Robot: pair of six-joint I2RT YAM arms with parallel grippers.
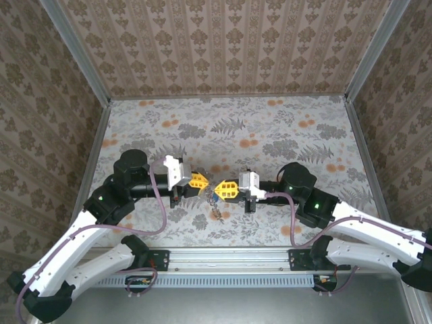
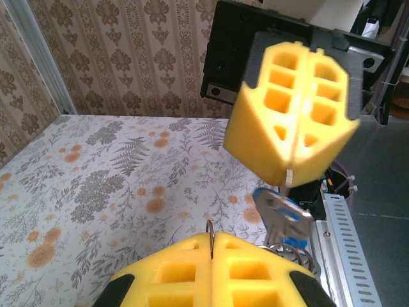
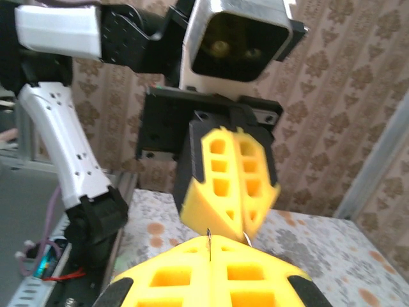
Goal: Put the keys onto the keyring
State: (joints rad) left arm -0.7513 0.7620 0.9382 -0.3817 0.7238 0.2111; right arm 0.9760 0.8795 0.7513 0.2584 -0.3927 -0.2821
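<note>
In the top view my left gripper [image 1: 202,182] and right gripper [image 1: 220,190] meet tip to tip above the near middle of the table. The keys [image 1: 215,204] dangle just below the gap. In the left wrist view my left gripper [image 2: 212,240] is shut on a thin loop of the keyring [image 2: 211,229]. Beyond it hangs a blue-headed key [image 2: 280,212] over silvery ring coils [image 2: 293,254], under the shut right gripper [image 2: 291,173]. In the right wrist view my right gripper [image 3: 209,239] is shut on a thin metal wire of the keyring [image 3: 208,234], facing the left gripper [image 3: 241,231].
The flower-patterned table [image 1: 229,128] stretches away behind the grippers, walled by patterned panels. A metal rail [image 1: 229,258] runs along the near edge between the arm bases. Purple cables [image 1: 162,209] loop beside the left arm.
</note>
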